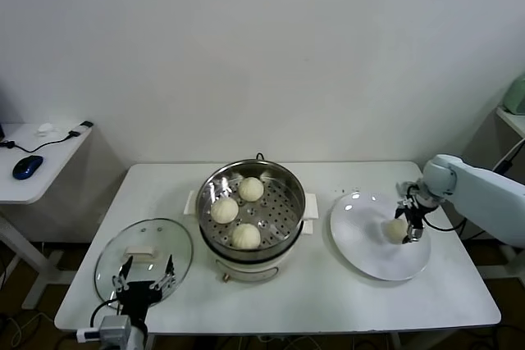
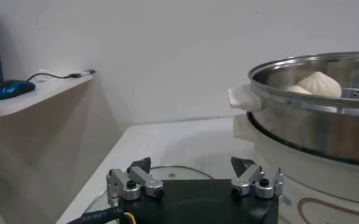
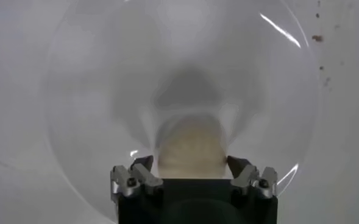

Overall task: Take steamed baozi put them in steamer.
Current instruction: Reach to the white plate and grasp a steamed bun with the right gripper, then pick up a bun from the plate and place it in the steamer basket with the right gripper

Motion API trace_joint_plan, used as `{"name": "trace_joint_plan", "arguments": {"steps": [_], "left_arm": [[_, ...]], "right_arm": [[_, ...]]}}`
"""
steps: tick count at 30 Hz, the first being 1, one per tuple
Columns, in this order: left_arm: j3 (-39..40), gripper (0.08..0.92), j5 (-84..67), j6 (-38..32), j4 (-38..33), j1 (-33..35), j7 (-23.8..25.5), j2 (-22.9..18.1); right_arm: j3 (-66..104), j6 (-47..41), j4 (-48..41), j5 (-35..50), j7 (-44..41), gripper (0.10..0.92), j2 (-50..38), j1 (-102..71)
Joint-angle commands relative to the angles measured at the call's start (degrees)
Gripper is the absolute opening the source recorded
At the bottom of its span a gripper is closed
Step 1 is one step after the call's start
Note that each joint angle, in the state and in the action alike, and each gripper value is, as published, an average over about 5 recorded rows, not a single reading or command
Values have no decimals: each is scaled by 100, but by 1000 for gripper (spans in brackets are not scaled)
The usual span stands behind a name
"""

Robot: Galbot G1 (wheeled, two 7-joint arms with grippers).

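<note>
White worktop (image 1: pixel 328 284): right hand (image 3: pixel 191 170), fingers spread wide around the last baozi (image 1: pixel 397 229) on its plate (image 1: pixel 361 243); steamer (image 1: pixel 283 182) lies at nine o'clock.

The steamer (image 1: pixel 250 211) has a shiny stainless-steel wall and perforated metal tray on a smooth white plastic base. The baozi (image 1: pixel 246 236) look matt, smooth, doughy. The lid (image 1: pixel 143 260) is clear glossy glass. The plate (image 1: pixel 369 239) is glossy white; the table (image 1: pixel 328 293) matt white.

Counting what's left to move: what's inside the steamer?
Three baozi sit on the steamer's perforated tray. Anything beneath the tray is hidden.
</note>
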Motion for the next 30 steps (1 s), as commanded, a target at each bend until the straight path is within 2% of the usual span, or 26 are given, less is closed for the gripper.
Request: {"name": "trace_joint_plan", "arguments": {"steps": [1,4,8,14,18,22,30], "left_arm": [[1,823,-2,-2,0,8,0,-2],[3,823,-3,-1,-7,4,-1,1],[2,823,-8,-1,-19,3,-2,6],[21,823,-9,2,-48,1,-3,12],[48,823,-3,19,-94,-17,6,16],[74,823,-3,34,-147,-30,13,18],[127,823,-1,51,-192,-49,19,19]], "right_arm": [[191,-24,-132,-95,5,710,71,-154],[165,-52,46,-71,2,670,-21,-62],[-184,-143,543,168,-8,662,-266,410],[-1832,-331,1606,1451,-27,662,-420,2463],[-2878,-532,2137,2526,-58,662,-35,4082],[-3103,-858,2673,3535,16,662,511,4997],[-2498,-1751,3630,4783,837,662,1590,5035]]}}
